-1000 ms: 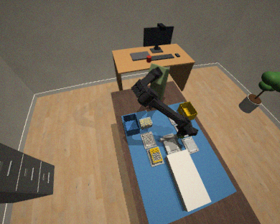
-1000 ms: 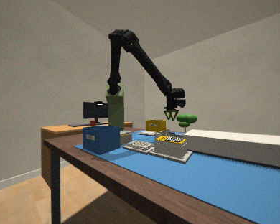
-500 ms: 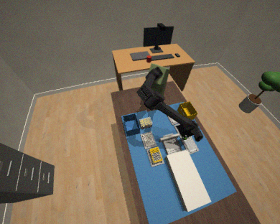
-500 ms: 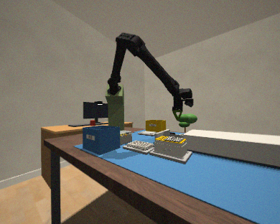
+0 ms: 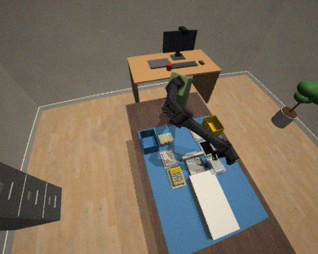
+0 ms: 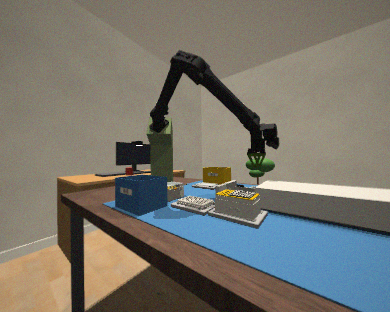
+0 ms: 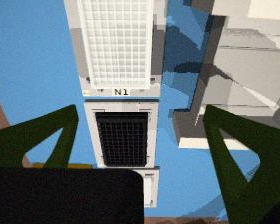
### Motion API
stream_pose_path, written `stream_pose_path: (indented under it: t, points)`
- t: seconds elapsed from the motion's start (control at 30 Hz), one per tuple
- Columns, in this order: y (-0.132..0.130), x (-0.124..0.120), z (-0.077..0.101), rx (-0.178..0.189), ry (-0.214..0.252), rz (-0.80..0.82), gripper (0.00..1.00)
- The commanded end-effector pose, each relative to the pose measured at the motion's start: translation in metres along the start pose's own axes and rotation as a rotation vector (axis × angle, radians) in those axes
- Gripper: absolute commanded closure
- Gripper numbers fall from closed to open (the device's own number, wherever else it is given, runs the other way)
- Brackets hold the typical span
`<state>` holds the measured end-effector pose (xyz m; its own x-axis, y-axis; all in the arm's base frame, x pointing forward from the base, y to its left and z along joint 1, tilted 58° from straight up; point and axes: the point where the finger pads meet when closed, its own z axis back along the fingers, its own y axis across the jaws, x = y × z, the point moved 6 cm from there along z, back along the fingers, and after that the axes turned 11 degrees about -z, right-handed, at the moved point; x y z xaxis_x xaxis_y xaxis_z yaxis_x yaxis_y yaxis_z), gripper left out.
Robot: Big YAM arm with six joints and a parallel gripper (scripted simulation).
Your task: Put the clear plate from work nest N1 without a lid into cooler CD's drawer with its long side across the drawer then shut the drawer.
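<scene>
The tool (image 7: 141,150) is hanging wide open and empty above the worktop (image 6: 137,235); the clear plate (image 7: 117,42) is sitting in nest N1 (image 7: 122,92), so grasping, drawer placement and closing all remain.

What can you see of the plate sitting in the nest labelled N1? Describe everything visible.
The clear, whitish rectangular plate shows a fine grid of small wells and no lid. It lies flat and upright in the grey nest above the N1 label, long side running away from the camera. The open green-fingered gripper hangs above, not touching it.
</scene>
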<state>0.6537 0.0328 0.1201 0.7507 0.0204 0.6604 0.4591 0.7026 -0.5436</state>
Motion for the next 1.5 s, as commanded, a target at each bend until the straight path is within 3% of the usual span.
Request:
stream_pose_path:
  t: [0.0, 0.07, 0.27, 0.33, 0.37, 0.47, 1.47]
  points:
    - [0.027, 0.002, 0.015, 0.022, -0.014, -0.001, 0.0]
    - [0.024, 0.005, 0.008, 0.013, -0.007, -0.009, 0.0]
    - [0.051, 0.018, 0.017, 0.023, -0.016, -0.002, 0.0]
    - [0.051, 0.018, 0.017, 0.025, -0.016, -0.002, 0.0]
    - [0.052, 0.005, 0.014, 0.02, 0.0, 0.02, 0.0]
    - [0.039, 0.01, 0.0, 0.003, 0.009, -0.004, 0.0]
    - [0.039, 0.015, 0.001, 0.005, 0.001, -0.01, 0.0]
